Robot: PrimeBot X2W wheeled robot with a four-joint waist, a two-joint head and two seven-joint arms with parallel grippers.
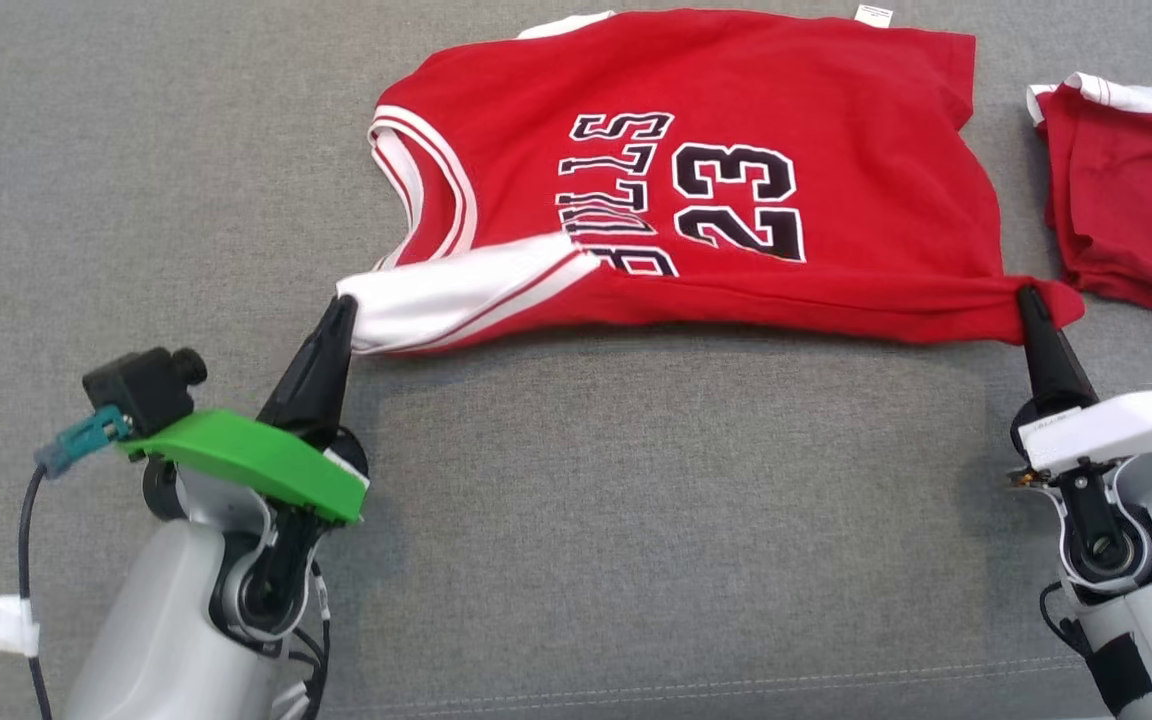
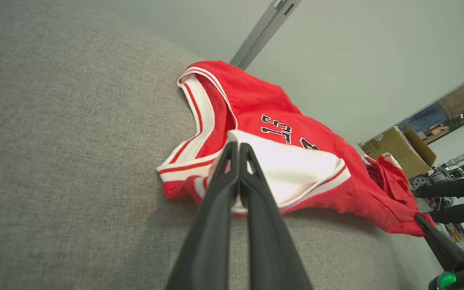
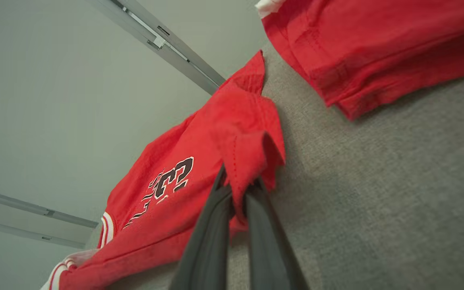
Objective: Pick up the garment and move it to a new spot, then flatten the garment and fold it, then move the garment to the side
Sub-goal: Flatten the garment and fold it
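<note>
Closest to me, the left gripper (image 1: 344, 305) rises from its green wrist plate (image 1: 246, 460), fingers clenched on the white-trimmed corner of the garment (image 1: 696, 180). Across from it, the right gripper (image 1: 1028, 298) is pinched tight on the red hem corner, and in its wrist view the cloth bunches over the fingertips. Between the two, I see the near edge of the red jersey drawn in a line, with a shadow on the grey cushion (image 1: 636, 500) under it. The white panel laps over part of the black lettering. Beyond that edge the body of the jersey lies on the cushion, number 23 face up, neckline toward my left. Farther right, apart from it, lies a second red garment (image 1: 1136, 190), folded.
</note>
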